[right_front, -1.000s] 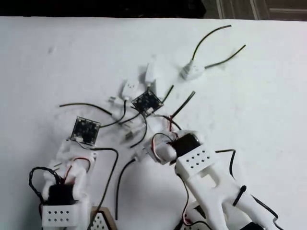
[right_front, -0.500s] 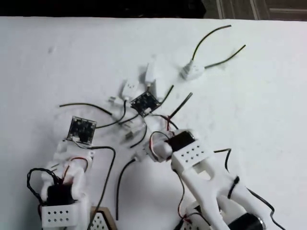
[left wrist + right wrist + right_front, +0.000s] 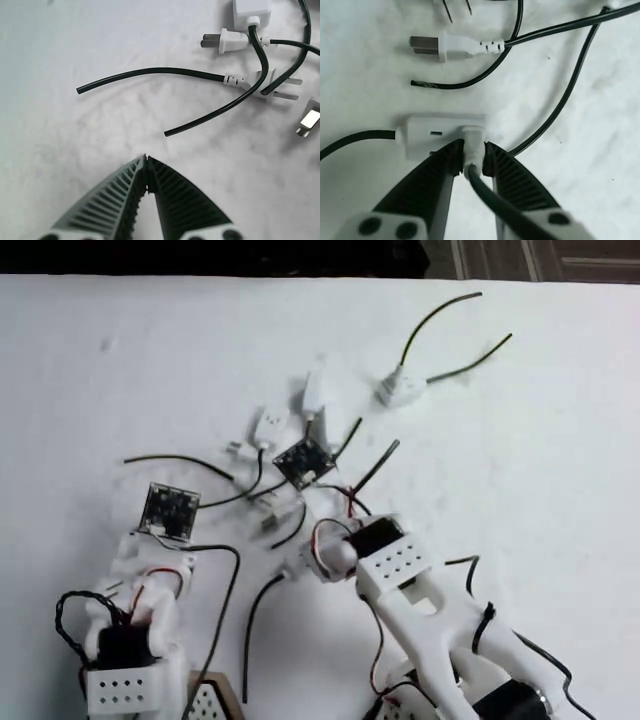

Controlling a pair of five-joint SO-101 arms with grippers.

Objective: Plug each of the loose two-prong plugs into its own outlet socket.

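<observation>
My right gripper (image 3: pixel 472 147) is shut on the white body of a two-prong plug (image 3: pixel 471 145), which sits in a white outlet socket (image 3: pixel 437 135) lying flat on the table. From above, that socket (image 3: pixel 291 565) lies just left of the right gripper (image 3: pixel 310 560). A loose plug (image 3: pixel 447 46) with bare prongs lies just beyond the socket. My left gripper (image 3: pixel 146 162) is shut with nothing in it, over bare table. Two loose plugs (image 3: pixel 230 40) (image 3: pixel 262 85) and a white socket block (image 3: pixel 252 10) lie beyond it.
Black cables (image 3: pixel 180 460) criss-cross the middle of the white table (image 3: pixel 560 460). Another socket (image 3: pixel 400 390) with two cables running out of it lies at the back right. More white pieces (image 3: pixel 270 425) (image 3: pixel 315 390) sit at the back centre.
The right arm has shifted slightly left and nearer with its wrist. The left wrist moved a little to the left. Both grippers stay shut.
</observation>
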